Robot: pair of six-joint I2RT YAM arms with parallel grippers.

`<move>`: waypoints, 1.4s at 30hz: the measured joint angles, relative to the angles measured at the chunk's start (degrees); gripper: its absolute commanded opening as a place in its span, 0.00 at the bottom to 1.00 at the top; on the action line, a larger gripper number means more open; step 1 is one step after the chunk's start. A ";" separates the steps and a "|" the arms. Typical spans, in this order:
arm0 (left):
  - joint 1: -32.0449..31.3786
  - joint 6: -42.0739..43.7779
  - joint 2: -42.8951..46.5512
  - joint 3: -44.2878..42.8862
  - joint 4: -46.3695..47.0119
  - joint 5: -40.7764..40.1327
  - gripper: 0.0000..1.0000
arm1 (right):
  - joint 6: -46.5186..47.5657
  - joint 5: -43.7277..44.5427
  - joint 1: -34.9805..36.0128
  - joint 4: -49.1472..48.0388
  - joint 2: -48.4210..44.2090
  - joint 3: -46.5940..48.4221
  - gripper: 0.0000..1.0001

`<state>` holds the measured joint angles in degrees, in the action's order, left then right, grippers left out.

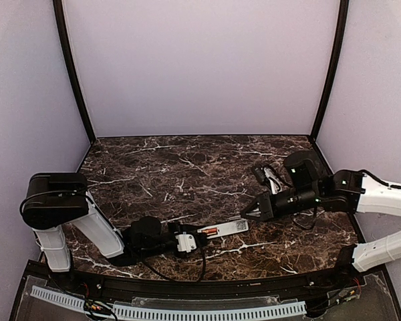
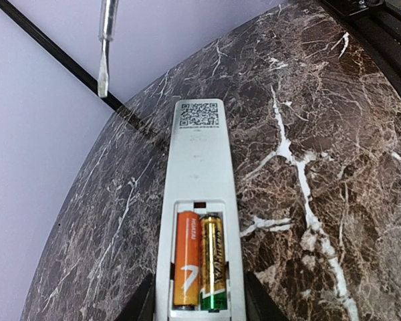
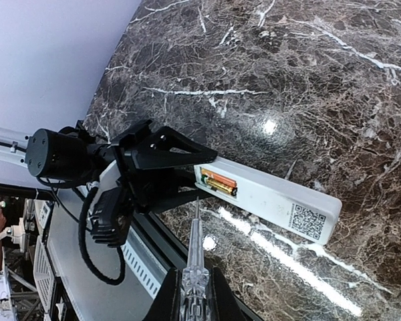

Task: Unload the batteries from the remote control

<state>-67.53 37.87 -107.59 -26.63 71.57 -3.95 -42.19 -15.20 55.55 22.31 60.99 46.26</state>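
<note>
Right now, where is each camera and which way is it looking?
Top external: above and behind the arms, looking down at the table; both arms show.
Left wrist: on the left arm, looking along the remote control in the left gripper; its fingers show.
Right wrist: on the right arm, looking over the right gripper and its screwdriver toward the left gripper.
Both wrist views share the batteries.

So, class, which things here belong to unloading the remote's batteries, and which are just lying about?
Job: remote control, back up; two batteries in its recess; left gripper clamping the remote; screwdriver in the right gripper.
Just there: marble table; purple walls; ribbed white strip at the near edge.
</note>
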 measured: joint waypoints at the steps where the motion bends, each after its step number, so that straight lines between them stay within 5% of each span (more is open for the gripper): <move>1: 0.00 -0.02 0.00 0.00 0.66 0.02 0.00 | -0.35 0.85 0.28 0.04 0.22 0.00 0.00; 42: 2.40 -3.23 -0.96 0.52 1.53 5.33 0.00 | -4.92 5.97 4.48 -0.02 14.84 4.15 0.00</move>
<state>-65.12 34.63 -108.55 -26.11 73.10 1.39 -47.11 -9.23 60.03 22.28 75.83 50.41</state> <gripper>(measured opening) 0.360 0.105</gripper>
